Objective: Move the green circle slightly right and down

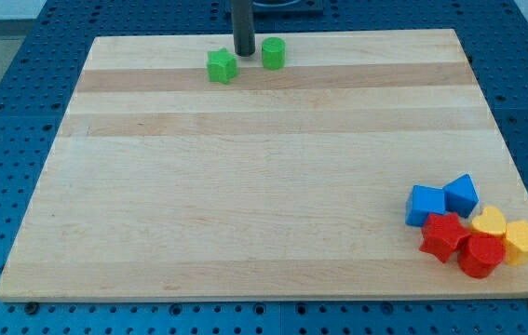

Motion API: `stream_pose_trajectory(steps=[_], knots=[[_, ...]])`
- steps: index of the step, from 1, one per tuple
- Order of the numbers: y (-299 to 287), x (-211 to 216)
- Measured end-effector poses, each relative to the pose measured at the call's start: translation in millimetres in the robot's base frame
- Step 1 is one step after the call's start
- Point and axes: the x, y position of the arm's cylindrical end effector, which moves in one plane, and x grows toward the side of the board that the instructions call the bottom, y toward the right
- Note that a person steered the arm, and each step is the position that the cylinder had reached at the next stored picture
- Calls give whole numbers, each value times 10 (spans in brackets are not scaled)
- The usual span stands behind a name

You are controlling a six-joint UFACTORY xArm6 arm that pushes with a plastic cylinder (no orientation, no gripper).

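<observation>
The green circle (274,53), a short green cylinder, stands near the board's top edge. My tip (243,53) rests on the board just left of it, between it and a green star-like block (222,66) that sits a little lower at the view's left. The rod rises straight up out of the view's top. The tip is close to the circle's left side; whether it touches cannot be told.
A cluster sits at the board's bottom right: two blue blocks (426,205) (461,194), a red star (444,235), a red block (480,255), a yellow heart (490,222) and a yellow block (523,241). The wooden board (245,186) lies on a blue perforated table.
</observation>
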Motion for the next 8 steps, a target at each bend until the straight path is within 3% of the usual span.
stream_pose_trajectory(steps=[3, 5, 8], knots=[[1044, 400], [958, 814], [1296, 1430]])
